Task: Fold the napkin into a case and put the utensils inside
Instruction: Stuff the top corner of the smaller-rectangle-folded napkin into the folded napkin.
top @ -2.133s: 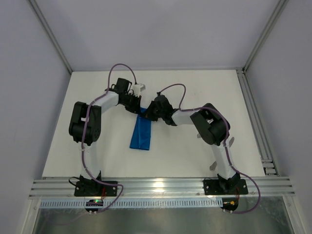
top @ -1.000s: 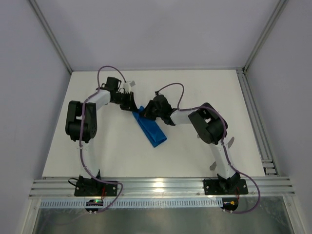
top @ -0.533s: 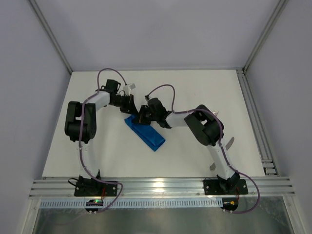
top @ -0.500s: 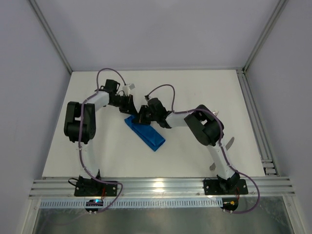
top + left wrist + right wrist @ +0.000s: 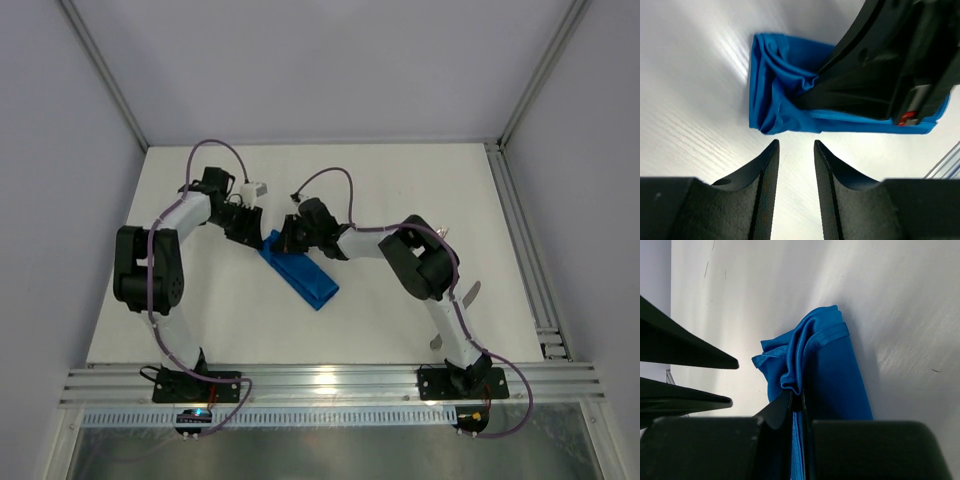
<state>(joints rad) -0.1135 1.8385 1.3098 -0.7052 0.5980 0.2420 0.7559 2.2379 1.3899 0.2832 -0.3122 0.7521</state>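
The bright blue napkin (image 5: 300, 273) lies on the white table as a narrow folded case, running diagonally from far left to near right. My right gripper (image 5: 287, 237) is shut on its bunched far end, and the right wrist view shows the fold (image 5: 796, 382) pinched between the fingers. My left gripper (image 5: 250, 231) is open and empty just left of that end; its fingertips (image 5: 774, 147) stop short of the cloth (image 5: 782, 95). Silver utensil parts (image 5: 472, 291) (image 5: 437, 342) show beside the right arm, mostly hidden.
The right gripper's black body (image 5: 880, 65) lies over the cloth straight ahead of the left fingers. The left fingers (image 5: 695, 357) show at the left of the right wrist view. Metal frame rails (image 5: 545, 300) run along the table's right edge.
The napkin was swung from near-straight to diagonal and set down. The left gripper has let go of its end and drawn back to the left. The right gripper still holds it.
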